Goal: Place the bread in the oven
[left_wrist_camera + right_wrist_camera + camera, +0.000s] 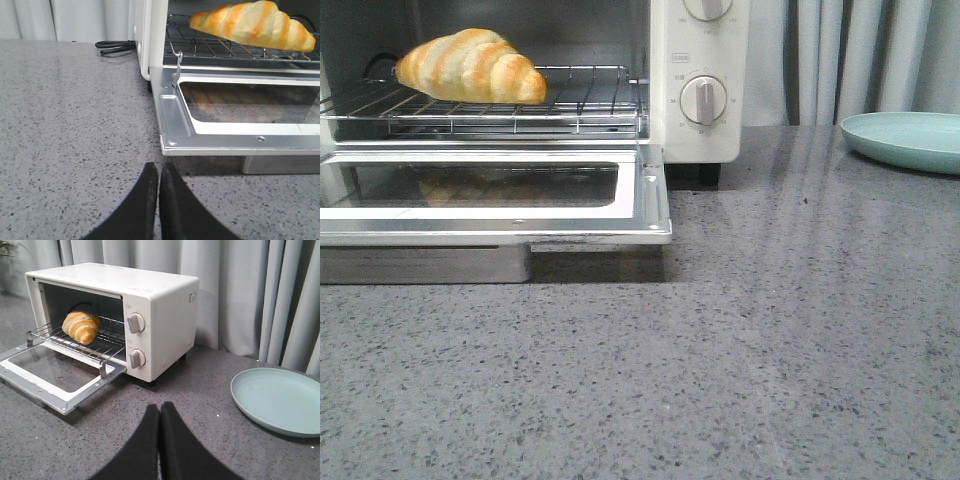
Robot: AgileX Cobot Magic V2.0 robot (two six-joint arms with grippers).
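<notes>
The bread [470, 65], a golden-orange roll with cream stripes, lies on the wire rack [575, 100] inside the white oven [705, 60]. The glass door [490, 195] hangs open and flat. The bread also shows in the left wrist view [252, 24] and the right wrist view [81, 326]. My left gripper [159, 167] is shut and empty, low over the table just in front of the door's left corner. My right gripper [160, 406] is shut and empty, over the table to the right of the oven [160, 320]. Neither gripper shows in the front view.
A pale green plate [910, 140] sits empty at the back right, also in the right wrist view [277, 400]. A black power cord [115, 46] lies left of the oven. Grey curtains hang behind. The table is grey speckled stone.
</notes>
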